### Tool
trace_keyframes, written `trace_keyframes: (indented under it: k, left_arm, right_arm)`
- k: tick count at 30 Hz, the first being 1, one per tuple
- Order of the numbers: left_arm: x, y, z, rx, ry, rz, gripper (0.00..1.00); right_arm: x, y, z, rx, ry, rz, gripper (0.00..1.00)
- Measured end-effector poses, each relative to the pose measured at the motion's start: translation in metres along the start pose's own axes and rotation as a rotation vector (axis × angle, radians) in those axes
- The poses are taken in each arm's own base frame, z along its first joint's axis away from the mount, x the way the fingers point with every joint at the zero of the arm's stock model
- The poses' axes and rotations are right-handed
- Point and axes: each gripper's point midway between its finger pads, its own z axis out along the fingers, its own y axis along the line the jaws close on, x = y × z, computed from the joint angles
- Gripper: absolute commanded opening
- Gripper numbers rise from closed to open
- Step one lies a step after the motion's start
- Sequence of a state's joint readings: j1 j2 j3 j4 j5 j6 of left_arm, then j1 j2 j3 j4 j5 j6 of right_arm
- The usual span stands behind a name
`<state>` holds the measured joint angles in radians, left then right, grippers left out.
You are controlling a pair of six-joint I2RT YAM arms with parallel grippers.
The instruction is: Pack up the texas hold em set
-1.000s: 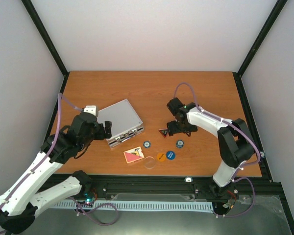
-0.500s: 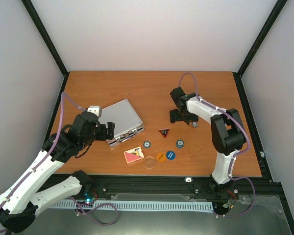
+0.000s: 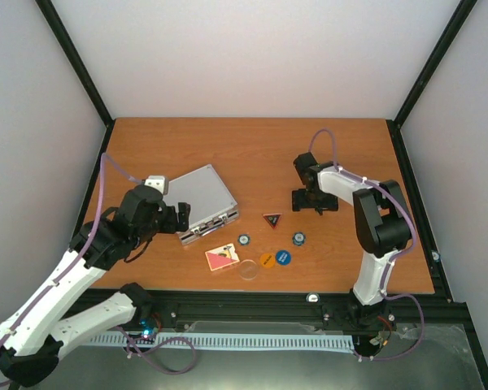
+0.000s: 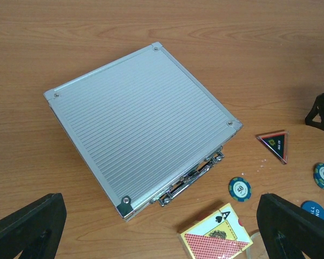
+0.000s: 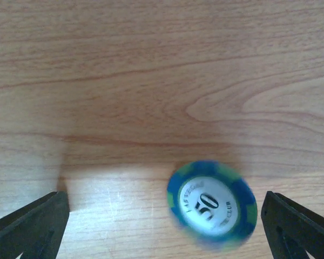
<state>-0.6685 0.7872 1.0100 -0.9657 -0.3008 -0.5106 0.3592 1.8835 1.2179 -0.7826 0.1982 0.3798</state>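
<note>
The texas hold em set lies spread on the wooden table. Its silver ribbed case (image 3: pixel 199 200) (image 4: pixel 140 118) is closed, latches facing the near side. My left gripper (image 3: pixel 177 218) (image 4: pixel 162 237) hovers open at the case's near-left corner, touching nothing. A pink card deck (image 3: pixel 221 257) (image 4: pixel 218 234), two blue chips (image 3: pixel 243 240) (image 3: pixel 298 238), a red-black triangle (image 3: pixel 272 218) (image 4: pixel 275 144), an orange disc (image 3: pixel 266 260), a blue disc (image 3: pixel 283 257) and a clear disc (image 3: pixel 249 270) lie right of the case. My right gripper (image 3: pixel 313 201) (image 5: pixel 164 226) is open above another blue chip (image 5: pixel 211 206), which looks blurred.
Black frame posts and white walls enclose the table (image 3: pixel 228 146). A black rail (image 3: pixel 309 305) runs along the near edge. The far strip of the wood shows only bare grain.
My right gripper has swung right, away from the triangle, and now hangs over a separate chip. The left arm has barely shifted.
</note>
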Motion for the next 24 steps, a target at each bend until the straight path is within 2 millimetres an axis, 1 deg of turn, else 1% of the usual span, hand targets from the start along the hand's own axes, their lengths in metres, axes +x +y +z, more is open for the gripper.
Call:
trace_keyframes:
  k: [6,13,16,21,24]
  left_arm:
    - [0.0001,0.0000,0.0004,-0.001,0.001,0.000,1.00]
    - [0.0002,0.0002,0.0006,-0.003,0.002,0.001,1.00]
    - [0.0002,0.0001,0.0009,-0.003,0.002,0.001,1.00]
    - [0.0013,-0.0001,0.0035,-0.009,0.012,0.004,1.00]
    - [0.0024,-0.0006,0.0062,-0.013,0.021,0.007,1.00]
  right_arm:
    - [-0.0035,0.0023,0.0019,-0.035,-0.005,0.016,0.98]
    - [-0.0067,0.0046,0.0084,-0.135,0.003,0.064,0.95]
    - [-0.0074,0.0045,0.0086,-0.137,-0.005,0.064,0.92]
    - [-0.0074,0.0031,0.0088,-0.135,-0.019,0.065,0.92]
    - [-0.0060,0.0012,0.0087,-0.133,-0.037,0.066,0.88]
